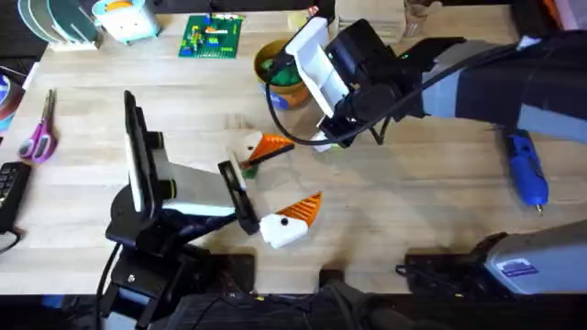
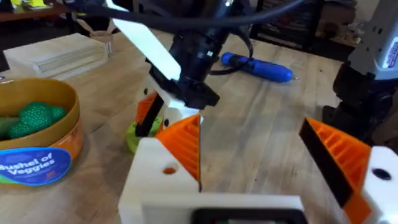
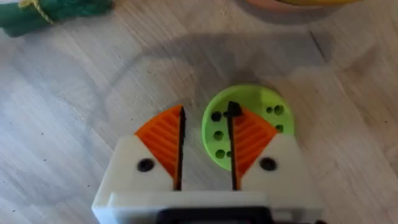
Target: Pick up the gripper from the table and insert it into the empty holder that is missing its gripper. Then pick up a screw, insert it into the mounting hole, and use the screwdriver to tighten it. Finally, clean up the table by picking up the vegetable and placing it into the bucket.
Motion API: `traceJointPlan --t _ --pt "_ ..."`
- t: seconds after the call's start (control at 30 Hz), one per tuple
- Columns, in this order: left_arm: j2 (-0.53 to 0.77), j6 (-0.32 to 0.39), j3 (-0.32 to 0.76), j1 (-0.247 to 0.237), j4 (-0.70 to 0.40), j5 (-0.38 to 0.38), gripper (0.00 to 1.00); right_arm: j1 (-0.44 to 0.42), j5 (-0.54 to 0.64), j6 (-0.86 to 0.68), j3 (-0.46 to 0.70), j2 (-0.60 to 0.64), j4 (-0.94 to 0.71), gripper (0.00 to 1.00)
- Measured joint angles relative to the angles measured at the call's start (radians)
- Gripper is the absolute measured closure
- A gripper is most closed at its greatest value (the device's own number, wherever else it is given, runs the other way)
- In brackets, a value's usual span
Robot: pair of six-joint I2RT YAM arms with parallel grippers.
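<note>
My left gripper [image 1: 293,174] [image 2: 252,130] lies low over the table [image 1: 413,211], open wide, each white holder bearing an orange tip. The holder [image 2: 161,180] nearer the right arm shows orange in its mounting hole; the other holder [image 2: 379,177] has a dark screw head. My right gripper [image 1: 321,137] [image 3: 206,115] hangs over a lime-green disc [image 3: 249,124], pads a narrow gap apart. A small black piece [image 3: 233,111] sits at one pad's tip; I cannot tell if it is a screw. The vegetable [image 3: 56,12] lies well away from the disc. The bucket [image 1: 280,78] [image 2: 37,137] holds green toys. The screwdriver [image 1: 529,170] [image 2: 258,67] lies far right.
Purple scissors [image 1: 38,137] and a black device [image 1: 9,188] lie at the left edge. A green brick plate [image 1: 213,37], a dish rack [image 1: 55,23] and wooden blocks [image 1: 371,14] line the back. Bare wood stretches between the grippers and the screwdriver.
</note>
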Motion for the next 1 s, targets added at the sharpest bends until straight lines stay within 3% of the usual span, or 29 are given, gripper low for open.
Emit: traceJointPlan --t 0.17,0.3,0.33,1.0 --pt "0.000 0.000 0.000 0.000 0.000 0.000 0.008 0.000 0.010 -0.004 0.000 0.024 0.004 0.715" --pt "0.000 0.000 0.000 0.000 0.000 0.000 0.008 0.000 0.011 -0.003 0.001 0.024 0.011 0.965" --pt "0.000 0.000 0.000 0.000 0.000 0.000 0.008 0.000 0.010 -0.004 0.002 0.024 0.012 0.988" --pt "0.000 0.000 0.000 0.000 0.000 0.000 0.008 -0.011 0.011 -0.004 0.002 -0.016 -0.002 0.995"
